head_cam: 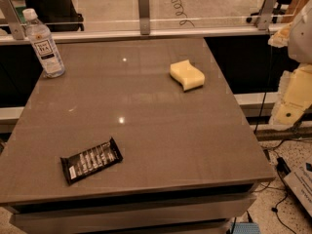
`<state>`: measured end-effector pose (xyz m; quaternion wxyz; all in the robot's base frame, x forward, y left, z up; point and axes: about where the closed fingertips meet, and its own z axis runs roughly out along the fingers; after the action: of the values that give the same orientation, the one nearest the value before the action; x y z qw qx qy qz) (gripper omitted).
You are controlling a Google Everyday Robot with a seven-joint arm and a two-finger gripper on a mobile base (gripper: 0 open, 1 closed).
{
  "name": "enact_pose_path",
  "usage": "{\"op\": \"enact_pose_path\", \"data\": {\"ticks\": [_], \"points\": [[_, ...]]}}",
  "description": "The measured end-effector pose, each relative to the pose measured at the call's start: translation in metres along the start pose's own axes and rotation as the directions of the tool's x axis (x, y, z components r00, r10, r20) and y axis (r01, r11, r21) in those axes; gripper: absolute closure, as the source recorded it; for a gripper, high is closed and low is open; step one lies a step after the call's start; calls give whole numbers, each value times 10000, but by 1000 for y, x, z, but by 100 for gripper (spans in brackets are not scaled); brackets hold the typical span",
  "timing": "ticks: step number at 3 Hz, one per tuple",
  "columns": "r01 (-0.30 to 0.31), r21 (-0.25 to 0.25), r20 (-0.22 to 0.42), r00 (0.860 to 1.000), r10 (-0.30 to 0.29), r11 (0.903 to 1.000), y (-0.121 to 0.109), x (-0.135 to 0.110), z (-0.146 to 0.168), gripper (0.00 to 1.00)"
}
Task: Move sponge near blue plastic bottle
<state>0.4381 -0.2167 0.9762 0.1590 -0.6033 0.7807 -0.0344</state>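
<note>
Sponge: pale yellow foam block with wavy sides, lying flat on the table, toward its far right part.
Bottle: clear, faintly blue plastic, white cap, white label with dark text; standing upright at the far left corner.
Spacing: the two are well apart, across the table's width.
Gripper: off the table's right edge, apart from the sponge.

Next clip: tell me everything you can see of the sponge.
The sponge is a pale yellow block of what looks like soft foam, with wavy, curved sides and a flat top. It lies flat on the grey table, in the far right part, and touches nothing else. The blue plastic bottle stands at the far left corner, well apart. The gripper hangs beyond the table's right edge, not touching the sponge.
</note>
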Motion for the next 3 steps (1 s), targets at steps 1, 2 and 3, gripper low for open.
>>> {"op": "enact_pose_path", "data": {"ticks": [1, 2, 3], "points": [[0, 2, 1, 10000, 0, 10000, 0, 0, 0, 0], [-305, 61, 453, 9985, 302, 9995, 0, 0, 12, 0], [-376, 344, 1270, 9914, 329, 9987, -11, -11, 43, 0]]}}
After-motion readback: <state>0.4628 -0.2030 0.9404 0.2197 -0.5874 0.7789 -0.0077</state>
